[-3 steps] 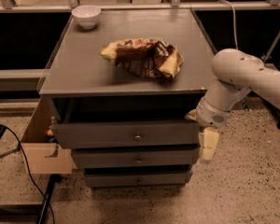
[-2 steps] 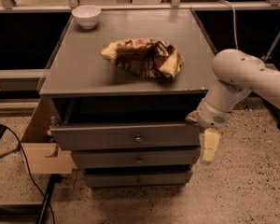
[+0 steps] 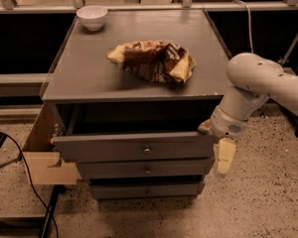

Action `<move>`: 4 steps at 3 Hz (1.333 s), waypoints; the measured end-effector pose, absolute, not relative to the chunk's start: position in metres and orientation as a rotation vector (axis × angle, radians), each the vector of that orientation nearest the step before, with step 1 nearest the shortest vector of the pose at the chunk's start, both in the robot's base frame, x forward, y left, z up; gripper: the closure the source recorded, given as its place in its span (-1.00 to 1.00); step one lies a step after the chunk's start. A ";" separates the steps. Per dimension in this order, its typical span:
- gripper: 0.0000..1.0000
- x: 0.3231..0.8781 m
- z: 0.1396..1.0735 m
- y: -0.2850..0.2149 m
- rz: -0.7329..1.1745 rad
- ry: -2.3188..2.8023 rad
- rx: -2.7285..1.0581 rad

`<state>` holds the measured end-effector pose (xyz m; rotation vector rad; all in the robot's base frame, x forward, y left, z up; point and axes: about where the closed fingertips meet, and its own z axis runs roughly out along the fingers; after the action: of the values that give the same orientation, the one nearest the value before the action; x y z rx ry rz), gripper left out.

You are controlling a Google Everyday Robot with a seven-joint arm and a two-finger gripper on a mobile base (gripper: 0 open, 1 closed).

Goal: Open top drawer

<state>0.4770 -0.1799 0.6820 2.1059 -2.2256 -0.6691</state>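
Note:
The top drawer [image 3: 134, 148] is a wide grey front with a small round metal knob [image 3: 147, 150] at its middle. It stands pulled out from the grey cabinet, with a dark gap behind its upper edge. Two narrower grey drawers [image 3: 146, 168] with like knobs sit below it. My gripper [image 3: 219, 152] hangs at the drawer's right end, beside its front corner, on a white arm [image 3: 253, 83] that comes in from the right. One pale finger [image 3: 225, 155] points downward.
On the cabinet top [image 3: 89, 73] lie a crumpled brown and yellow chip bag [image 3: 154, 61] and a white bowl [image 3: 92, 17] at the back left. A cardboard box [image 3: 44, 165] and black cable [image 3: 20, 167] sit on the floor at the left.

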 end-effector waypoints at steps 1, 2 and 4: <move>-1.00 0.477 0.684 -0.179 -0.669 -2.226 2.106; -1.00 0.474 0.691 -0.180 -0.641 -2.228 2.118; -1.00 0.522 0.713 -0.153 -0.320 -2.335 2.426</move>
<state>0.5221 -0.1533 0.7129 2.4261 -2.3350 -0.3203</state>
